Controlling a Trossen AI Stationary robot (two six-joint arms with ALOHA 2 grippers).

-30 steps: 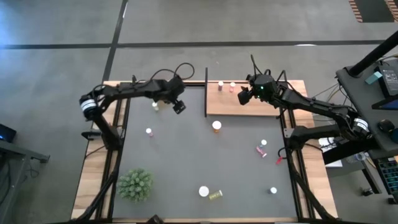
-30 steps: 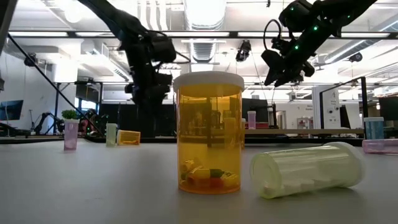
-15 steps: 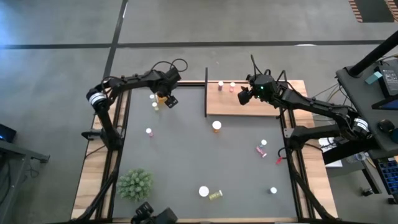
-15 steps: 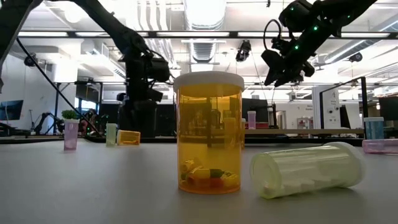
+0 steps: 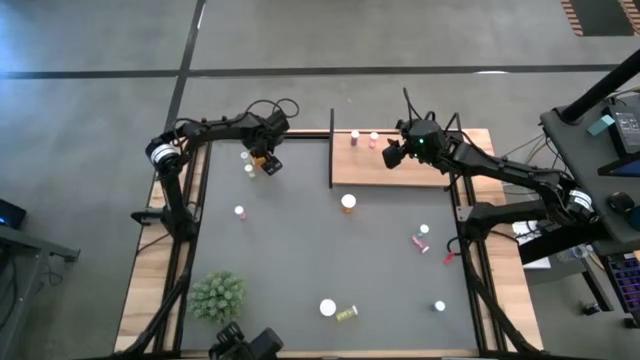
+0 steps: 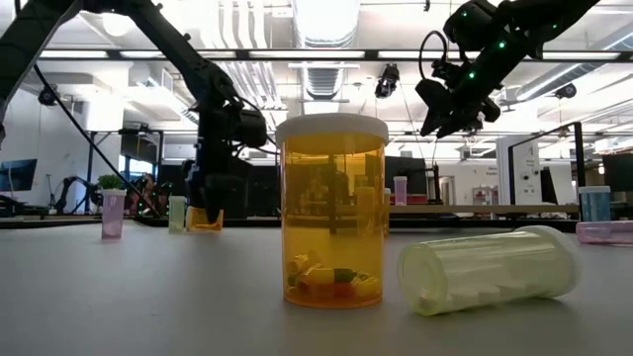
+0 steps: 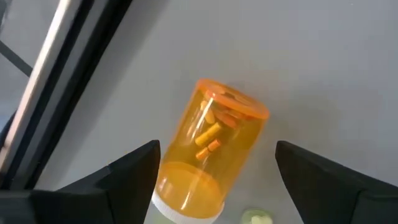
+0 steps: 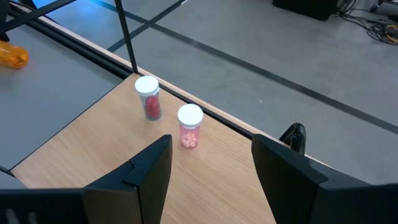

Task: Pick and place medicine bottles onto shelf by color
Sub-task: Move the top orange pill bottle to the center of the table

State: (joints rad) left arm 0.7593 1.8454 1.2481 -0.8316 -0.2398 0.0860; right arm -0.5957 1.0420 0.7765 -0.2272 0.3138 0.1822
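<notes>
An orange medicine bottle [image 7: 214, 146] with a white cap lies on its side on the dark mat near the far left. My left gripper [image 5: 268, 163] points down over it, open, one finger on each side, not touching. My right gripper [image 5: 390, 157] hovers open and holds nothing above the wooden shelf [image 5: 410, 172]. Two pink bottles [image 8: 148, 98] [image 8: 189, 126] stand upright on the shelf's far edge. Other bottles are scattered on the mat, among them an upright orange one [image 5: 348, 203].
Two small bottles [image 5: 247, 162] stand just left of my left gripper. A spiky green plant [image 5: 218, 297] sits near left. An orange bottle [image 6: 331, 213] and a lying pale one [image 6: 490, 269] stand close to the low camera. A black post [image 5: 331, 148] edges the shelf's left side.
My left gripper has gone toward the table's far left and down, tipping more steeply downward, until its open fingers stand on either side of the lying orange bottle. The bottle has stayed where it was.
</notes>
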